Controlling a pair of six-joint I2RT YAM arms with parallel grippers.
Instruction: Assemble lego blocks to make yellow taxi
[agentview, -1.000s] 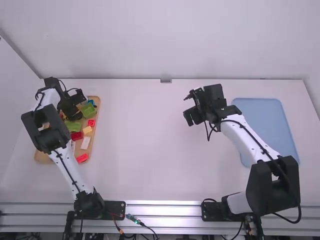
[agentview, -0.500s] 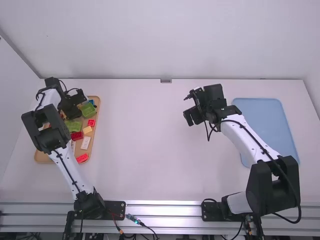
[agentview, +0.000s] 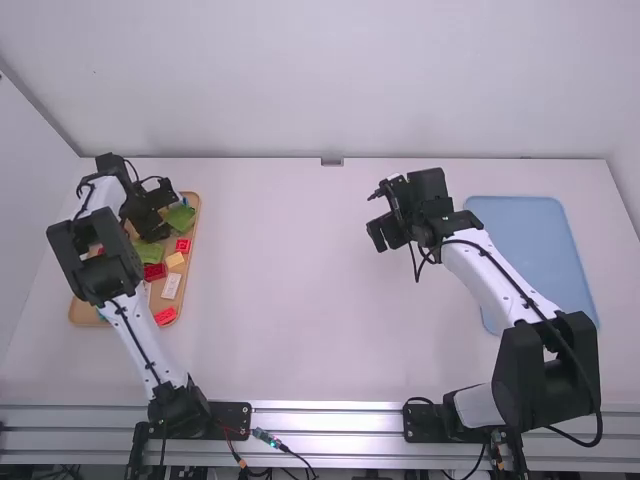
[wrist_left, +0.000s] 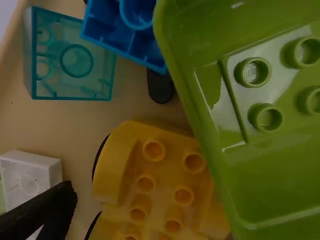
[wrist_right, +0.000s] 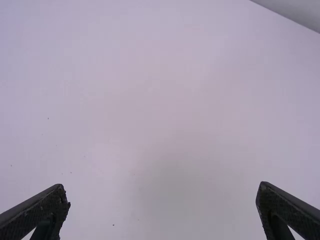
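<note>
I had the left gripper (wrist_left: 165, 191) spread, grasping nothing, over the yellow wheeled base (wrist_left: 117, 175), which lay in the wooden tray (agentview: 82, 314). My right gripper (wrist_right: 163, 192) was open above the white table (agentview: 300, 300), well apart. Going straight down, I judged, a finger could snag the green piece (wrist_left: 225, 100) crowding that base, skewing both. The green covered one flank of the base; its wheels were mere dark arcs, their seating unreadable.

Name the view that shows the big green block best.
The left wrist view: the green block shows its studs close up. The high view has it small, farther off; the right wrist view faces the table.
</note>
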